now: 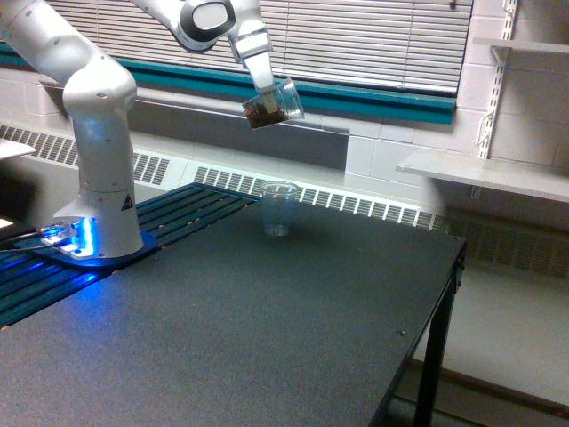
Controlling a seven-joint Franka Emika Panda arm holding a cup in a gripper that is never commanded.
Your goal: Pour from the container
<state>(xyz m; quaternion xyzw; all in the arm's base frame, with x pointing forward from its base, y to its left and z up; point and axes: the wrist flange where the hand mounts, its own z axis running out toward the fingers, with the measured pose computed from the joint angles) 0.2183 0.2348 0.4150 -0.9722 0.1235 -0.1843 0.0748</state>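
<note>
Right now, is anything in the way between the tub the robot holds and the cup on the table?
Nothing visible: only open air separates the held tub from the cup standing below it.

1. We see our white arm's base (98,227) at the left of the frame, its foot ringed with blue light.
2. From there the thick column rises to a rounded shoulder in the upper left.
3. The upper links run off the top edge and return at a grey-capped joint (203,15) near the top centre.
4. Our wrist slants down and to the right from that joint.
5. Our gripper (269,96) sits in the upper centre, clamped on the container (274,103), which is tilted.
</note>
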